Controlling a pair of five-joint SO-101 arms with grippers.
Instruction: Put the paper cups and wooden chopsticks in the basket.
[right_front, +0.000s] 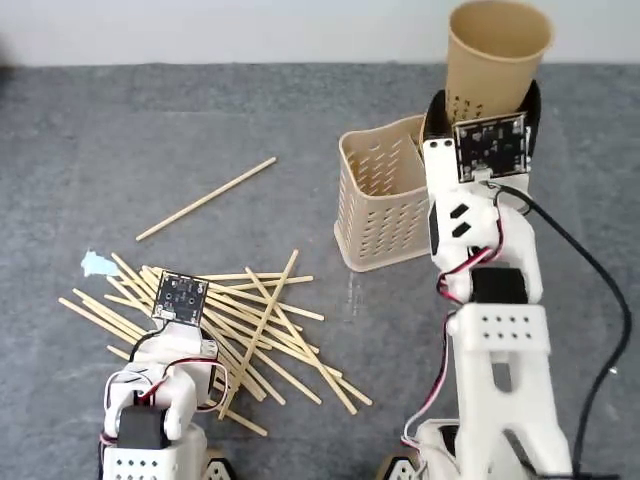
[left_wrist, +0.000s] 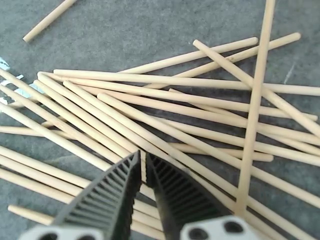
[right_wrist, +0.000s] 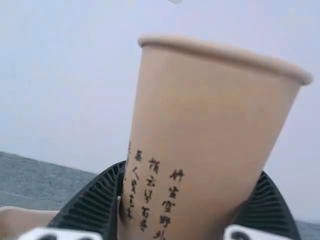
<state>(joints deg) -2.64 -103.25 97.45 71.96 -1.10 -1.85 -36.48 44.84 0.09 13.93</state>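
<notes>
The right gripper (right_front: 487, 105) is clamped around the lower part of a paper cup (right_front: 497, 50), one jaw on each side. It holds the cup upright, mouth up, off the surface (right_front: 150, 120), by the basket's (right_front: 385, 215) far right corner. The basket stands upright toward the surface's right edge. The chopsticks (right_front: 260, 320) lie in a crossed pile near the surface's near left corner. One more chopstick (right_front: 205, 199) lies apart, farther back. The left gripper (left_wrist: 142, 162) hangs over the pile, its jaws fully shut with nothing between them. A blue scrap (right_front: 97, 264) lies at the pile's left edge.
</notes>
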